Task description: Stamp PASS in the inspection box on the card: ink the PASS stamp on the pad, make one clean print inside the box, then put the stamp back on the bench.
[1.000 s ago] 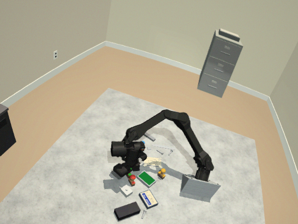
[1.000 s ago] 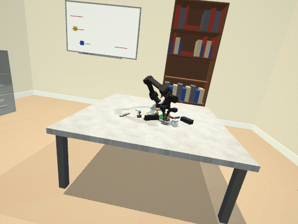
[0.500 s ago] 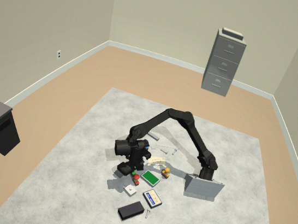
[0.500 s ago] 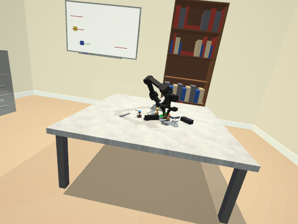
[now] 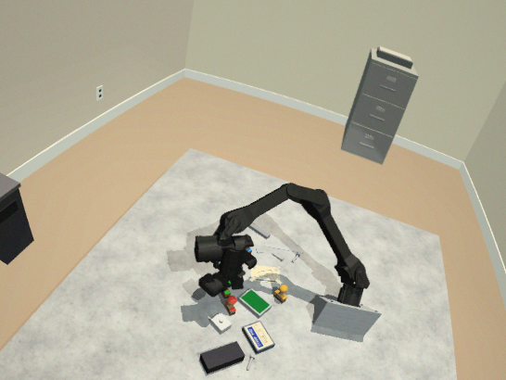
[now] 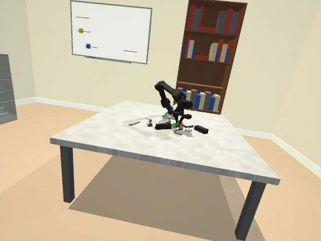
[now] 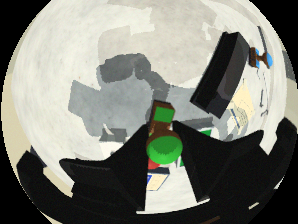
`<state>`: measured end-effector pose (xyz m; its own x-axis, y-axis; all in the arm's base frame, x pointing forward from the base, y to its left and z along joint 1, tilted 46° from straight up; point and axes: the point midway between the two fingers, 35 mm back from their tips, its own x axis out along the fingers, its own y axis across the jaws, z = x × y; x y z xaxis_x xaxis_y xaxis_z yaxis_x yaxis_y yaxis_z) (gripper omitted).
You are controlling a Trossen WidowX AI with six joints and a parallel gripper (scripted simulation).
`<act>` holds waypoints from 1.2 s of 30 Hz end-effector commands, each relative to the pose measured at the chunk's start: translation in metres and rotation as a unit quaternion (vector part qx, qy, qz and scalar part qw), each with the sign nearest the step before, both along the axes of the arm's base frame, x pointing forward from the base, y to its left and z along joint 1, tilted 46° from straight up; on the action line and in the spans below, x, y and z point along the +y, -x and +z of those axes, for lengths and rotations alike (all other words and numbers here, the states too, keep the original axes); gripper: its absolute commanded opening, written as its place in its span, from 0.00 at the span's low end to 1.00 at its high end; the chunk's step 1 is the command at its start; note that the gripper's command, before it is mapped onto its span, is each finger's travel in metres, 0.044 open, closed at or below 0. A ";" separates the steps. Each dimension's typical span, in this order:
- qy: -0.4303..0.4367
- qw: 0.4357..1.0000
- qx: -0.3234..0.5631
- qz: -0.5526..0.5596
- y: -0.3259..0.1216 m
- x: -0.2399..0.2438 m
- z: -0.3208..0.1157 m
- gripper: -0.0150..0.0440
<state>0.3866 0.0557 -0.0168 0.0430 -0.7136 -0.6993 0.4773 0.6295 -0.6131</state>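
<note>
Green-knobbed, the stamp (image 5: 226, 292) (image 6: 178, 120) (image 7: 164, 149) sits pinched in the gripper (image 5: 228, 282) (image 6: 178, 122) (image 7: 160, 127), its fingers slightly parted around it, with the green ink pad (image 5: 255, 302) (image 6: 174, 124) (image 7: 206, 132) just beside, towards the arm's base.

On the worktop (image 5: 116, 278) (image 6: 147, 144) (image 7: 60, 65), the ink pad (image 5: 255, 302) (image 6: 174, 124) (image 7: 206, 133) is flanked by one stamp (image 5: 231, 306) (image 6: 180, 127) (image 7: 153, 164) and another stamp (image 5: 280, 294) (image 6: 169, 119), left and right from above.
</note>
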 end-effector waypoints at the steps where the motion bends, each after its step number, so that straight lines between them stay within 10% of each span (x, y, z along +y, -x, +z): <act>1: -0.003 1.000 -0.003 -0.002 -0.001 0.003 0.003 0.25; 36: -0.003 1.000 -0.003 -0.002 0.001 0.015 0.015 0.25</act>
